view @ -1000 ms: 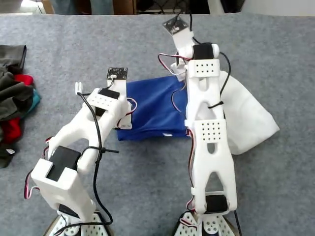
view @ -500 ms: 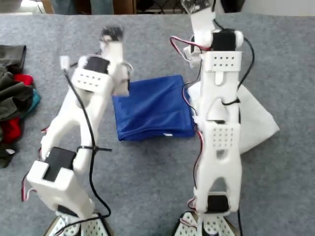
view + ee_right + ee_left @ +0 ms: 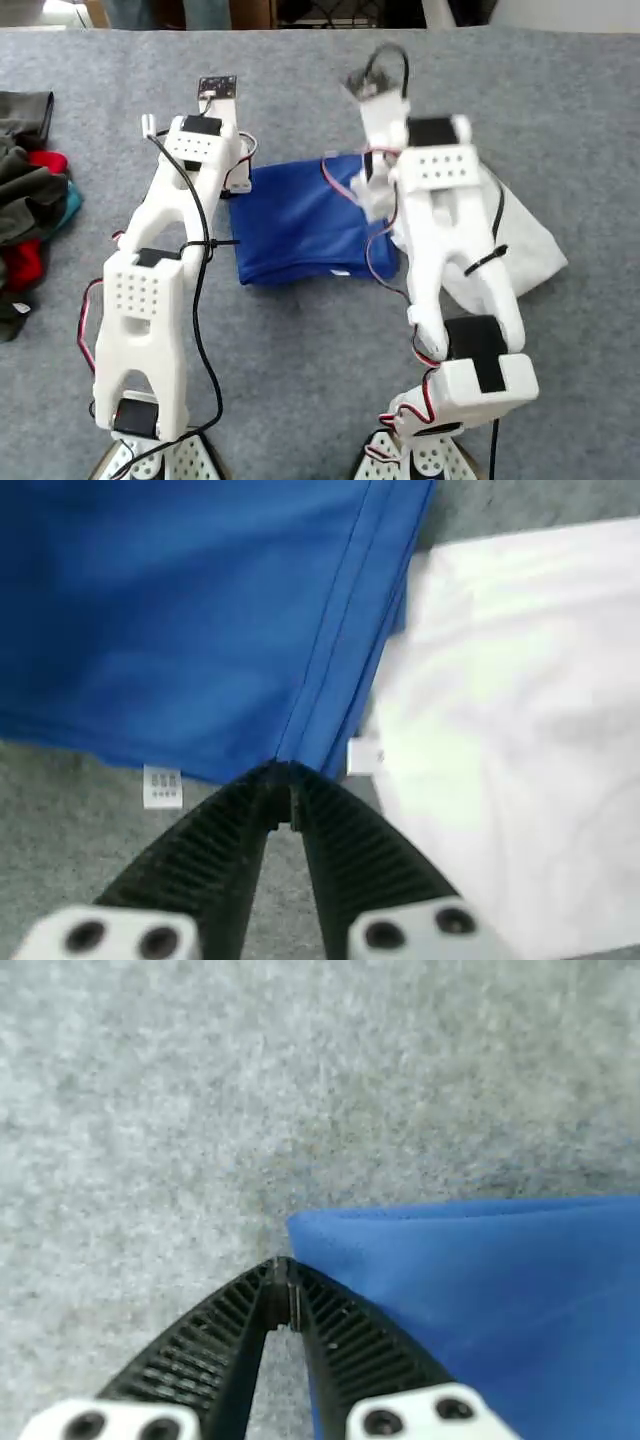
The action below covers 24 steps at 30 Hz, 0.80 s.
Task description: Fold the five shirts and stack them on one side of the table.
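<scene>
Soft and lightweight, the blue shirt (image 3: 305,220) lies folded mid-bench. The left claw (image 3: 281,1290) and right claw (image 3: 283,790), both pressed together and empty, are near its corners, likely the surest holds.

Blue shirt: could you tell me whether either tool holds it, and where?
Neither visibly grips the blue shirt: left tool shut beside its corner, right tool shut at its edge.

Folded shirt (image 3: 300,225) left of other shirt (image 3: 515,245) (touching).
</scene>
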Each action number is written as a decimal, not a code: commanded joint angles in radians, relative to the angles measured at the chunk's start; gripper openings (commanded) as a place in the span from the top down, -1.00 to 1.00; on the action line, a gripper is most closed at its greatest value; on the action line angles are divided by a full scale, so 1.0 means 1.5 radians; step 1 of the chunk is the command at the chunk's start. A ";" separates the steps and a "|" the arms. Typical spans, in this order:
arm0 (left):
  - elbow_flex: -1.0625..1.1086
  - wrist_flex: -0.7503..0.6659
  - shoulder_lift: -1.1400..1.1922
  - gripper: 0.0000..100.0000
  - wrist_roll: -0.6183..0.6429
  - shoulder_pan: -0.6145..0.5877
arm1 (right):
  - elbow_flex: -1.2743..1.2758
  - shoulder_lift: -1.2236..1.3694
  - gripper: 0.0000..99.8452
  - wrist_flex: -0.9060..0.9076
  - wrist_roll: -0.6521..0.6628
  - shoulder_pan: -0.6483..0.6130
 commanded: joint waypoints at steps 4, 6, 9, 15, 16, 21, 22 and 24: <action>-0.277 0.138 0.139 0.94 -0.003 0.004 | 0.249 -0.036 0.97 -0.160 -0.004 0.002; -0.339 0.166 0.176 0.94 -0.003 0.003 | 0.286 -0.036 0.97 -0.188 -0.004 0.015; -0.435 0.213 0.227 0.94 -0.005 0.003 | 0.305 -0.036 0.97 -0.212 0.016 0.044; -0.582 0.279 0.297 0.94 -0.034 0.006 | 0.238 -0.071 0.97 -0.151 0.031 0.070; -0.605 0.291 0.304 0.94 -0.034 0.005 | 0.219 -0.082 0.97 -0.129 0.037 0.069; -0.710 0.334 0.322 0.94 -0.064 0.005 | 0.161 -0.158 0.97 -0.017 0.066 0.073; -0.712 0.334 0.318 0.94 -0.064 0.004 | 0.160 -0.174 0.97 0.001 0.066 0.074; -0.712 0.334 0.313 0.94 -0.064 0.003 | 0.161 -0.205 0.97 0.035 0.066 0.083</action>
